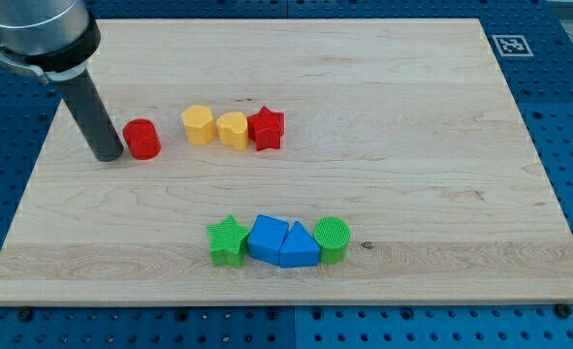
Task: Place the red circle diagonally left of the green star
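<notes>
The red circle [143, 139] is a short red cylinder at the board's upper left. My tip [108, 156] stands just to its left, touching or nearly touching it. The green star [228, 239] lies low in the middle of the board, well below and to the right of the red circle. It is the left end of a tight row of blocks.
Beside the green star run a blue cube [267, 237], a blue triangle [299, 247] and a green circle [332, 238]. Right of the red circle sit two yellow blocks [199, 125] [233, 129] and a red star [267, 128]. The wooden board [412, 116] rests on a blue pegboard.
</notes>
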Robot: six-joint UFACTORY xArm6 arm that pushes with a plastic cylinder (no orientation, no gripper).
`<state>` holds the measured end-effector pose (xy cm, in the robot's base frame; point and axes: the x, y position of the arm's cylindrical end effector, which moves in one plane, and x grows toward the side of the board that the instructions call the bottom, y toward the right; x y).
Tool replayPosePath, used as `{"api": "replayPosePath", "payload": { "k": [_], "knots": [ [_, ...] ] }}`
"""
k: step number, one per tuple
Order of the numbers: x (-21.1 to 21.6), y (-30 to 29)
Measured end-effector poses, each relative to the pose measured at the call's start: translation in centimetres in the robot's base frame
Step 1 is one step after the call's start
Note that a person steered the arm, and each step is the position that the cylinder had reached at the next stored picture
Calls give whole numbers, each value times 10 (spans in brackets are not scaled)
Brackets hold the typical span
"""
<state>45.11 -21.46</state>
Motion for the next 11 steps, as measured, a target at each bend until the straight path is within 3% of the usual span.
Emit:
{"api": "replayPosePath", "payload": {
  "k": [5,7,11],
  "knots": [
    [-18,7],
    [4,6],
    [5,41]
  ]
}}
